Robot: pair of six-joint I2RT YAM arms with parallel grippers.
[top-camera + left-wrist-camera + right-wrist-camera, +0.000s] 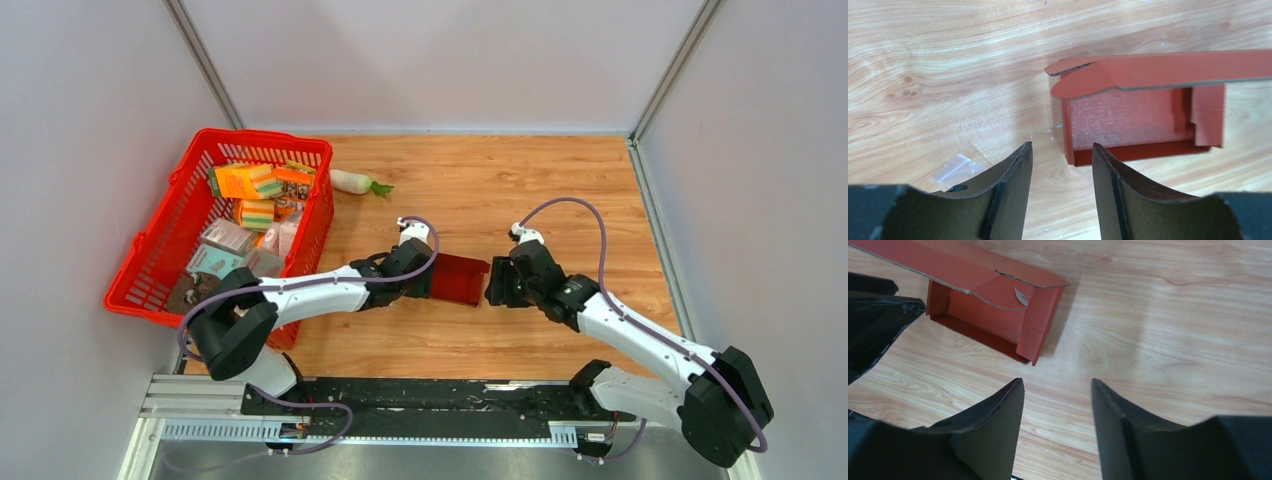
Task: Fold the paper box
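The dark red paper box (459, 279) lies on the wooden table between my two grippers. In the left wrist view the paper box (1133, 120) is a shallow open tray with its lid flap raised above it. It also shows in the right wrist view (993, 315), lid flap up. My left gripper (428, 281) is open and empty, just left of the box; its fingertips (1024, 150) stop short of the box's near corner. My right gripper (492, 288) is open and empty, just right of the box, not touching it.
A large red mesh basket (160, 240) with orange packets and small boxes stands at the left. A white radish (352, 181) lies beside the basket's far corner. A small clear plastic scrap (955, 167) lies on the table near my left fingers. Grey walls enclose the table.
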